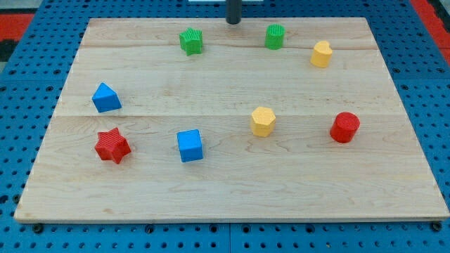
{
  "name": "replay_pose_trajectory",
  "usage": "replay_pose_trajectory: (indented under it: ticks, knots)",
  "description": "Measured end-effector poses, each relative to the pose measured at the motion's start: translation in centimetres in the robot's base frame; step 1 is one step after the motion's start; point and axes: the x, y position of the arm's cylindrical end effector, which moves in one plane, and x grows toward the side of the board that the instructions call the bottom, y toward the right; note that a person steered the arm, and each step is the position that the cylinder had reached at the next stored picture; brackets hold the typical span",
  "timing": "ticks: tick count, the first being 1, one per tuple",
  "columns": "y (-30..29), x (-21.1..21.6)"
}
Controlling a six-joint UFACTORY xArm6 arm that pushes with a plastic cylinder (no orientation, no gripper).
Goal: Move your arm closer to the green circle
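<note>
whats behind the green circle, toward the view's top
Behind the green circle only bare wooden board shows. My tip sits to its upper left, apart from it. Nothing is hidden there.

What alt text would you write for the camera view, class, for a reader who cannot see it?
My tip rests at the board's top edge between the green star and green circle, touching neither. Six other blocks lie scattered on the wooden board.

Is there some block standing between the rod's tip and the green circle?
No. My tip is at the view's top edge, and the green circle lies just to its right. The green star sits on the other side.
</note>
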Motion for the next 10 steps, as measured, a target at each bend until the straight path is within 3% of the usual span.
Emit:
replay_pose_trajectory:
  ticks: [4, 6, 7, 8, 10]
  knots:
    - [-0.7, 0.0]
    - [-0.7, 5.2]
    - [-0.5, 5.2]
    - [3.5, 5.2]
    - [6.1, 5.2]
